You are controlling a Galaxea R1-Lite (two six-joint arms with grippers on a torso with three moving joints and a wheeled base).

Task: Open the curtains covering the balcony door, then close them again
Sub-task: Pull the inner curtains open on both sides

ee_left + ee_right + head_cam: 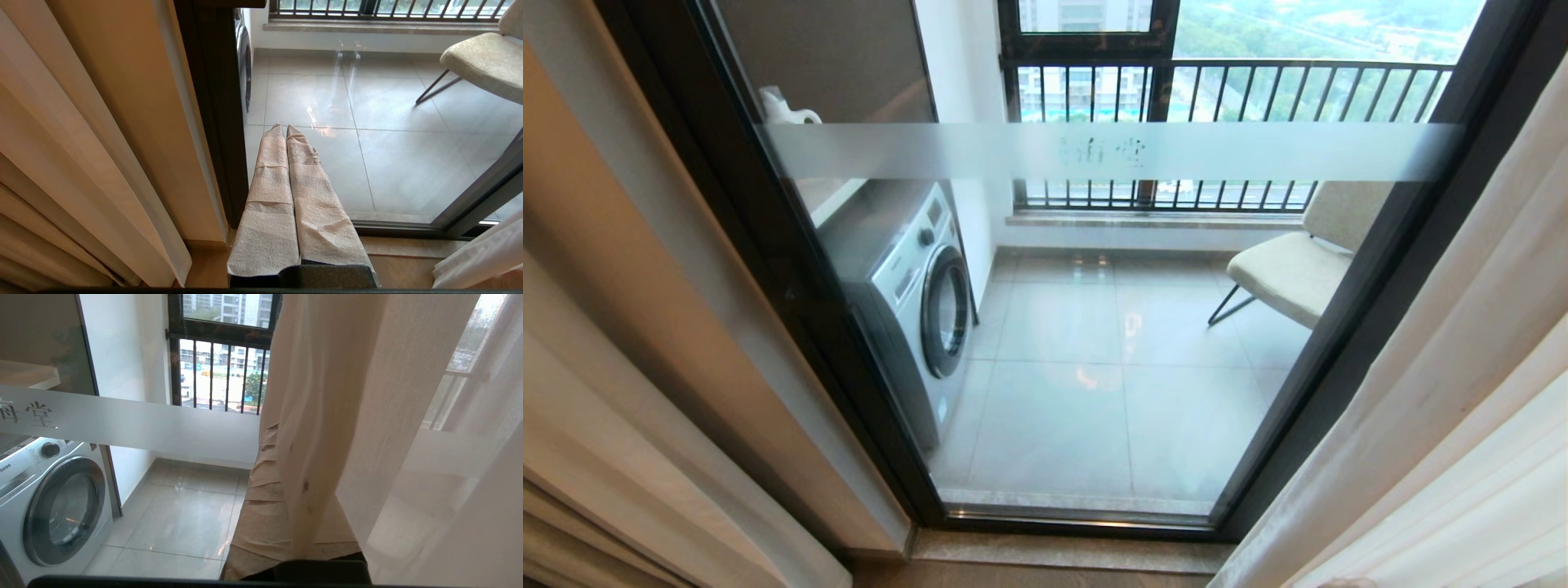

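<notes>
right gripper: fingers together, sheer fold held between them | left gripper: closed, parked low | curtains bunched beside the bared balcony door | risk: you could have snagged the sheer, or slipped off it.

We record a balcony floor of large glossy light-grey tiles behind the glass, with window light reflected in its middle. A white front-loading washing machine with a round dark-rimmed door stands directly on these tiles at the left wall. A beige upholstered chair on thin dark metal legs stands on them at the right. In front of the glass we note a grey-brown stone threshold strip, and nearer still a warm wood-toned indoor floor.
</notes>
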